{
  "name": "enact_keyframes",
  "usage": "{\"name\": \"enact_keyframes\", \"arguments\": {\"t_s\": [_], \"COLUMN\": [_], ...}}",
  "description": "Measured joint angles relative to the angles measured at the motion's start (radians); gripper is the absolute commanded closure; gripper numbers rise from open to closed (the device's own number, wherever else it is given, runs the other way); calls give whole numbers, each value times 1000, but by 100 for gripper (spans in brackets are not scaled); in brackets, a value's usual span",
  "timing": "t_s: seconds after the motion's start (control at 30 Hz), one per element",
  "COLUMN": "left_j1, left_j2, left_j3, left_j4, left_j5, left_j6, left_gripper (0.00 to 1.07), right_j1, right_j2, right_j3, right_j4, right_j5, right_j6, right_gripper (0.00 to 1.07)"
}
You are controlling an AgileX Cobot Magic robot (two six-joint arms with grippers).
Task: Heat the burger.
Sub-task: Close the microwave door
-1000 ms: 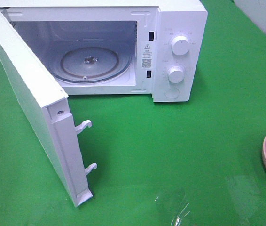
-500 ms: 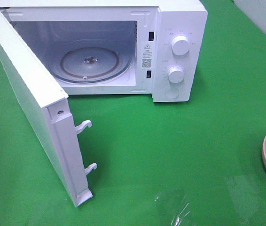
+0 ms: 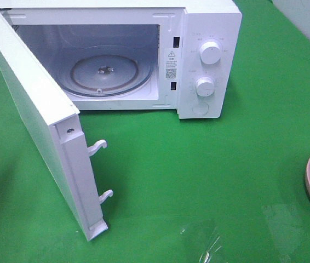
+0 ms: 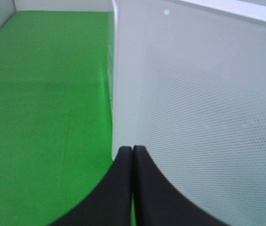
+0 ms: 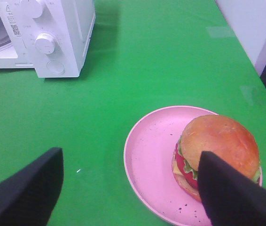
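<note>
Left gripper (image 4: 132, 155): fingers pressed together, empty, beside the open microwave door (image 3: 34, 118). Microwave (image 3: 210, 33) cavity empty. Right gripper (image 5: 130, 188): fingers spread, holding nothing, above the burger (image 5: 216, 153) on the pink plate (image 5: 152, 160), far right.

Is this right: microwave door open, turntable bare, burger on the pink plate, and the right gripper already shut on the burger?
Not quite. In the right wrist view the right gripper is open, its fingers apart and not holding the burger. The rest holds: the burger sits on the pink plate, and the exterior high view shows the microwave door open and the turntable bare.
</note>
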Motion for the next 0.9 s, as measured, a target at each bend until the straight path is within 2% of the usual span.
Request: {"name": "enact_keyframes", "arguments": {"t_s": [0.1,0.17,0.27,0.3,0.33,0.4,0.57,0.63,0.73,0.8,0.9], "left_j1": [-31,-99,-115,-159,-159,-238,-284,-341,-353,-419,-444], "left_j2": [36,103,115,142,142,189,224,274,286,350,375], "left_j3": [0,-3,-6,-22,-22,-60,-85,-119,-133,-191,-216], "left_j4": [-2,-55,-70,-94,-94,-153,-213,-275,-279,-277,-281], "left_j5": [-27,-62,-67,-77,-77,-86,-87,-89,-89,-92,-93], "left_j6": [14,61,71,87,87,121,135,145,146,146,150], "left_gripper": [107,107,107,107,107,107,107,107,107,107,107], "right_j1": [0,0,0,0,0,0,0,0,0,0,0], "right_j2": [0,0,0,0,0,0,0,0,0,0,0], "right_j3": [0,0,0,0,0,0,0,0,0,0,0], "right_j4": [0,0,0,0,0,0,0,0,1,2,3], "right_j5": [0,0,0,0,0,0,0,0,0,0,0], "right_j6": [0,0,0,0,0,0,0,0,0,0,0], "right_gripper": [31,31,31,31,31,31,31,31,31,31,31]}}
